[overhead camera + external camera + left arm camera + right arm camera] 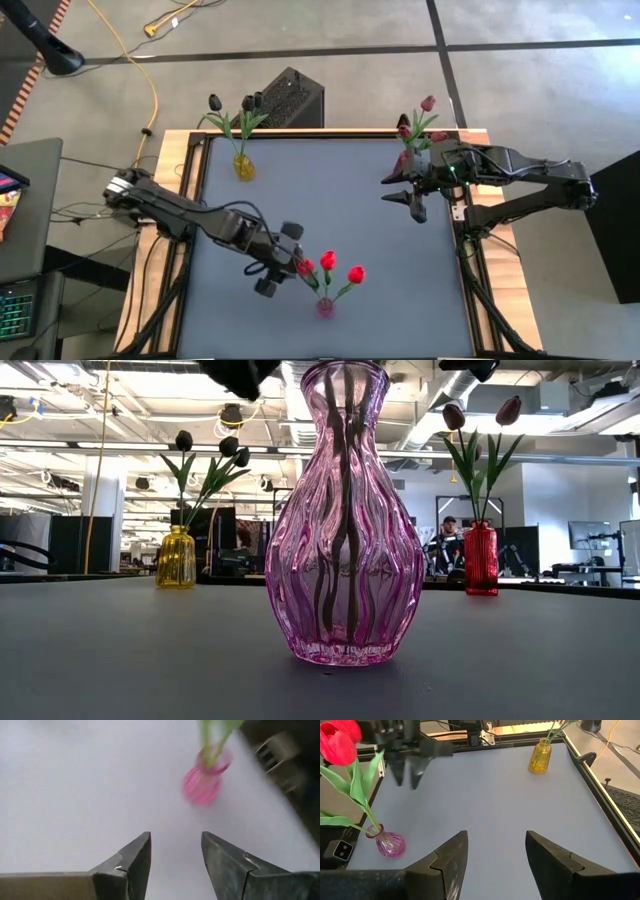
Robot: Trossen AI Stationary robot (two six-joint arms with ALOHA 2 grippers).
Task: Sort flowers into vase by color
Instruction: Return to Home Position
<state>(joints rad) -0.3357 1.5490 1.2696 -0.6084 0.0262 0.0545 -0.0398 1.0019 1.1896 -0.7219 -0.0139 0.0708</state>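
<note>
Three small vases stand on the grey table. The pink vase (325, 307) (345, 520) (202, 782) (390, 842) near the near edge holds three bright red tulips (328, 261) (337, 742). A yellow vase (243, 167) (176, 558) (540, 756) at the far left holds near-black tulips (250, 101). A red vase (481, 560) at the far right holds dark crimson tulips (428, 103). My left gripper (285, 260) (175, 865) hovers open just left of the red tulip heads. My right gripper (395, 190) (495, 865) is open beside the red vase, over the table.
A black box (290, 95) sits beyond the table's far edge. A raised black frame (200, 190) runs along the table's sides. The middle of the grey mat (330, 200) between the three vases is bare. Cables lie on the floor at the left.
</note>
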